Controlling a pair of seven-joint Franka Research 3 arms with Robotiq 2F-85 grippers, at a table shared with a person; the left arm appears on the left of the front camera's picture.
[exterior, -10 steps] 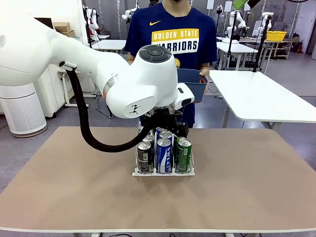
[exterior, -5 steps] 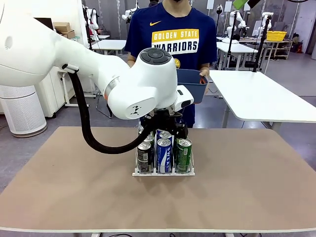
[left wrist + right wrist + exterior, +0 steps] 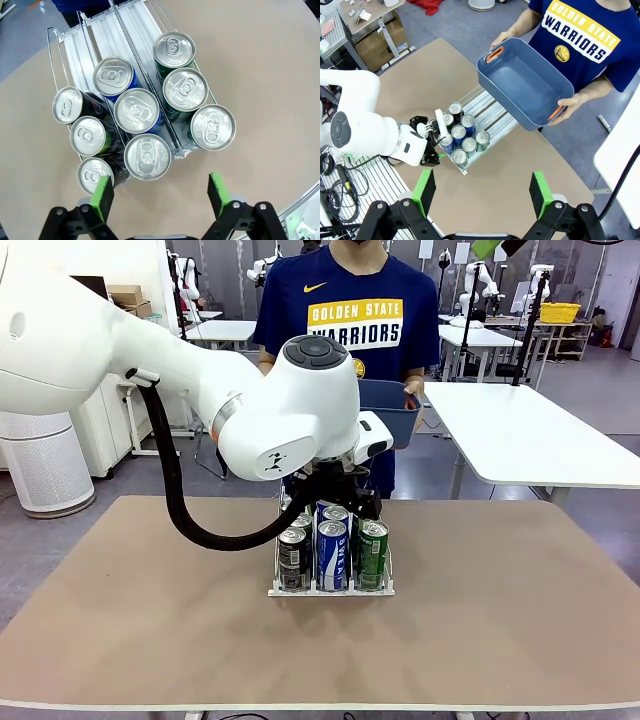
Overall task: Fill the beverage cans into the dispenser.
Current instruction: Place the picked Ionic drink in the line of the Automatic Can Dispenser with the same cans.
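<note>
Left gripper (image 3: 159, 194) released, jaws wide, empty, above the dispenser's near end.

Nine slim aluminium beverage cans (image 3: 138, 110) stand three per lane in the clear three-lane wire-divided dispenser (image 3: 330, 588) at table centre. Right gripper (image 3: 482, 193) also released, high overhead. At 12 o'clock, a person holds a blue rectangular plastic bin (image 3: 522, 82).

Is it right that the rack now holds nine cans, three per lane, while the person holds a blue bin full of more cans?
Not quite. The blue bin in the person's hands is empty, as the right wrist view shows. The rest stands: the dispenser holds nine cans, three per lane, seen in the left wrist view.
</note>
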